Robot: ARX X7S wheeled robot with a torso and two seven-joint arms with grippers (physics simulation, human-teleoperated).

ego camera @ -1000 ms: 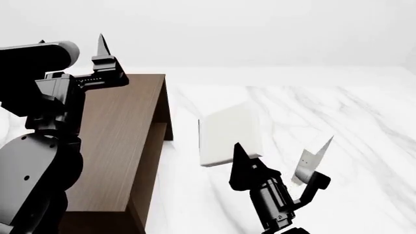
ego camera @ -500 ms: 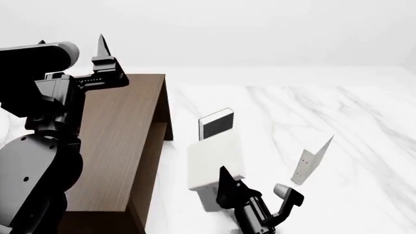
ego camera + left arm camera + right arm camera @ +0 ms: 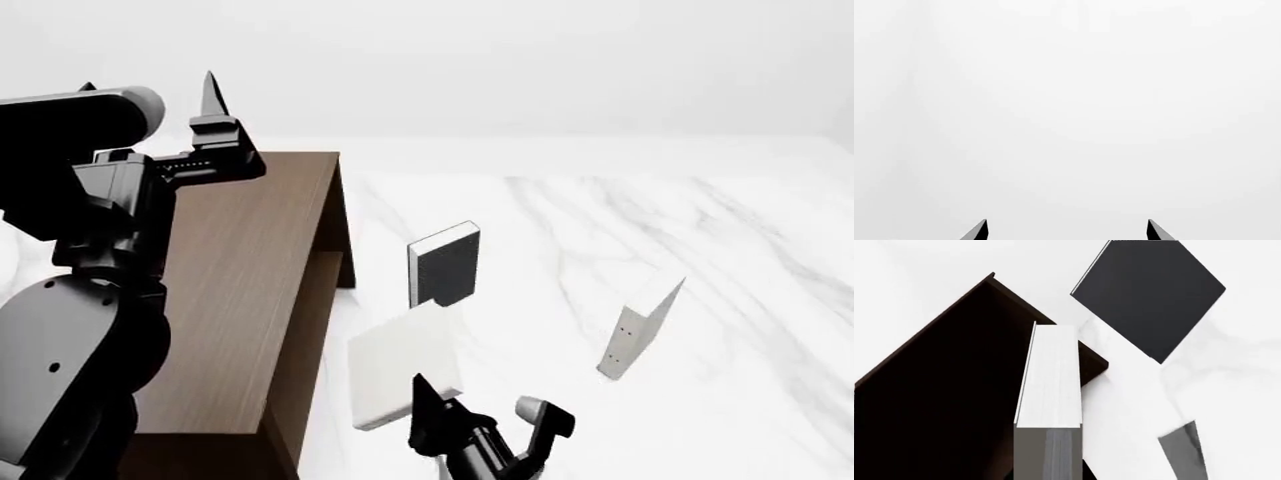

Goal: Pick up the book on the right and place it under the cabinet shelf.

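Observation:
My right gripper [image 3: 483, 402] is low at the front of the head view, shut on the book [image 3: 400, 365]. The plain white book is lifted off the table and tilted, just right of the cabinet shelf [image 3: 254, 290], a tall dark-brown box. In the right wrist view the book [image 3: 1049, 375] shows edge-on in front of the cabinet's dark opening [image 3: 941, 390], and a black fingertip [image 3: 1184, 452] shows on either side of the book. My left gripper [image 3: 150, 88] is raised above the cabinet's top and open, with nothing between its tips [image 3: 1067, 230].
A black-covered book [image 3: 445, 265] stands upright behind the held book, and also shows in the right wrist view [image 3: 1147, 295]. A second white book [image 3: 638, 330] stands tilted to the right. The white marble tabletop [image 3: 694, 230] stretches away to the right and back.
My right gripper has moved toward me and left with the white book, bringing it nearer the cabinet and uncovering the black book. The left arm has not moved.

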